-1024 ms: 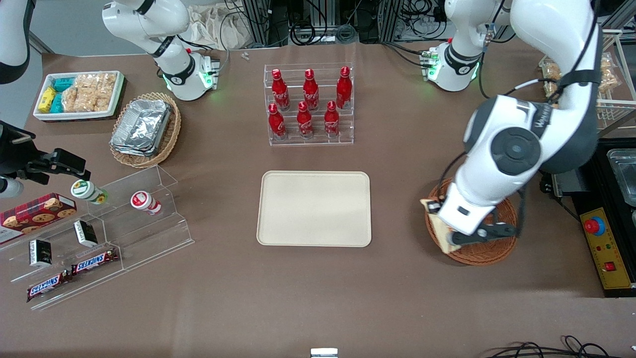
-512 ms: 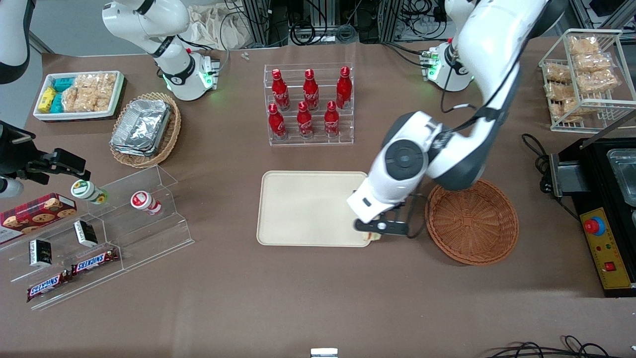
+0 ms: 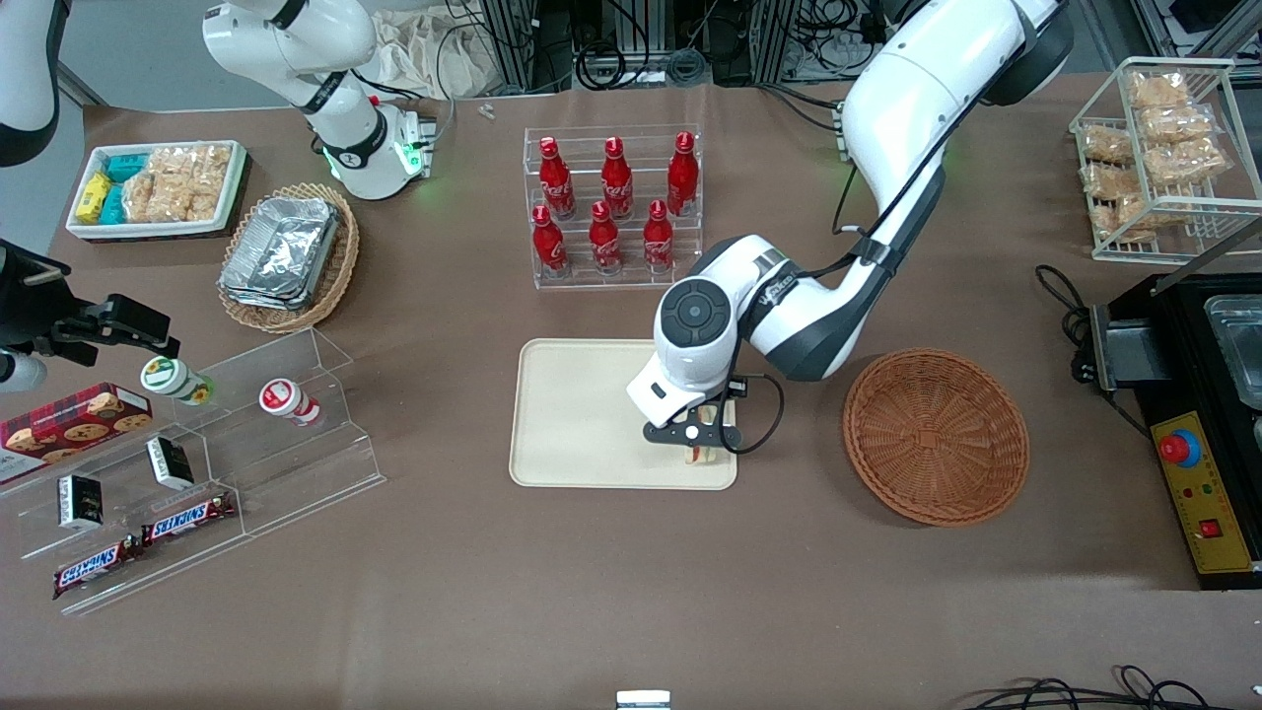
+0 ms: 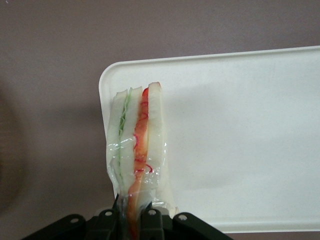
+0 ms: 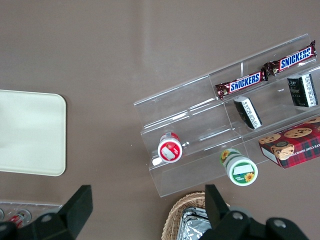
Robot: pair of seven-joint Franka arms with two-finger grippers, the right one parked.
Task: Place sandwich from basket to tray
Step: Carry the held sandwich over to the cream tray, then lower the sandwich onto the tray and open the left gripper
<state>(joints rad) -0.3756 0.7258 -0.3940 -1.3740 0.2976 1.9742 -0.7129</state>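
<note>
My left gripper (image 3: 694,446) is shut on the sandwich (image 3: 701,455), a plastic-wrapped wedge of white bread with orange-red and green layers, and holds it over the cream tray (image 3: 577,414), above the tray's corner nearest the front camera on the working arm's side. In the left wrist view the sandwich (image 4: 136,145) hangs edge-on between the gripper's (image 4: 133,220) fingers, over the tray's (image 4: 240,125) rounded corner. The reddish-brown wicker basket (image 3: 936,436) stands beside the tray toward the working arm's end, with nothing in it.
A clear rack of red bottles (image 3: 613,207) stands farther from the camera than the tray. A tan basket of foil containers (image 3: 288,254), a white snack bin (image 3: 158,187) and a clear stepped shelf of snacks (image 3: 197,454) lie toward the parked arm's end. A wire rack (image 3: 1154,148) stands toward the working arm's.
My gripper has carried the sandwich sideways from above the basket and lowered it to above the tray's near corner. The basket is left with nothing in it.
</note>
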